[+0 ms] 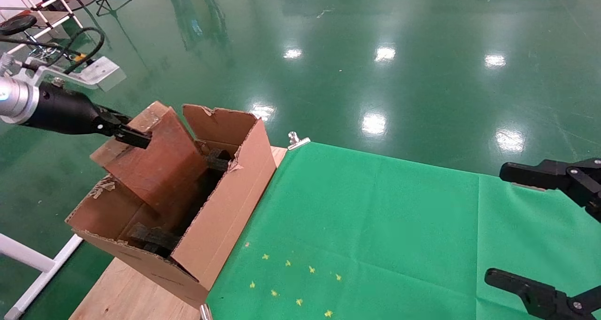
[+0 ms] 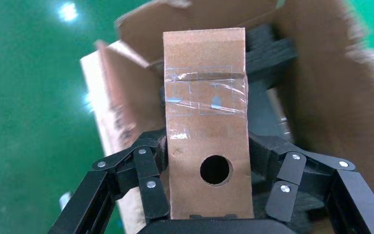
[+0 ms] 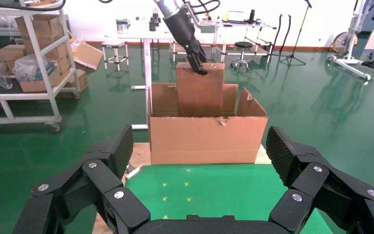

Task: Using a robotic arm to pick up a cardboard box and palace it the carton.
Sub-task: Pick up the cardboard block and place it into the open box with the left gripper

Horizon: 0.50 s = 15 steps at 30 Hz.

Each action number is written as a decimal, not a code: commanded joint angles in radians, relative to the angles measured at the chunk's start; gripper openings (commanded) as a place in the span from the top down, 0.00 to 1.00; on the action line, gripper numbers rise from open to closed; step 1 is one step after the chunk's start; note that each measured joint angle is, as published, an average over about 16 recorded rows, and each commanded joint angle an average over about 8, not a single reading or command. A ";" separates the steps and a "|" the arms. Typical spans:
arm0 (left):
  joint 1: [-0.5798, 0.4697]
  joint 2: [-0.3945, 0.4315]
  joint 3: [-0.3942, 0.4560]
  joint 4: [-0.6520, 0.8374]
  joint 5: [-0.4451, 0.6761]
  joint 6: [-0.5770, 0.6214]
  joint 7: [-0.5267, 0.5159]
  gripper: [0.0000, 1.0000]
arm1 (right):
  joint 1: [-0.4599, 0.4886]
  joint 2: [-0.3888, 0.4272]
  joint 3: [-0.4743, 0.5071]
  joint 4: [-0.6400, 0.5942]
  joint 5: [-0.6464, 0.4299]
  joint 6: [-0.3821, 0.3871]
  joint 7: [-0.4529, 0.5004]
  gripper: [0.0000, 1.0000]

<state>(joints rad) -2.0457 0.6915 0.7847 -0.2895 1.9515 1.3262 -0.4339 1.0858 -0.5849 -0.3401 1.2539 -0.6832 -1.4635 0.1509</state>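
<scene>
one small cardboard box (image 1: 157, 162), taped on top and with a round hole in one face, stands tilted with its lower part down inside the carton (image 1: 220, 216), its upper end clenched between the fingers (image 2: 148, 180) of the left hand (image 1: 129, 134) on the robotic arm (image 1: 21, 99). the torn-flapped carton, with black foam pieces (image 1: 155, 239) inside, sits at the left end of the counter (image 1: 127, 294), just beside the green cloth (image 1: 375, 235) dotted with small yellow marks (image 1: 293, 282). the right hand (image 1: 540, 230) hangs released over the cloth's right side, well apart from the carton.
</scene>
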 commanded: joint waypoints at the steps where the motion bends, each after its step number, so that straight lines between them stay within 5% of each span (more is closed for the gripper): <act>1: -0.003 0.011 0.008 0.049 0.017 -0.035 0.017 1.00 | 0.000 0.000 0.000 0.000 0.000 0.000 0.000 0.00; 15: 0.019 0.077 0.017 0.220 0.043 -0.235 0.052 1.00 | 0.000 0.000 0.000 0.000 0.000 0.000 0.000 0.00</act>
<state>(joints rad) -2.0187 0.7693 0.8017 -0.0744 1.9939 1.0812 -0.3844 1.0858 -0.5849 -0.3402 1.2539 -0.6831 -1.4634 0.1508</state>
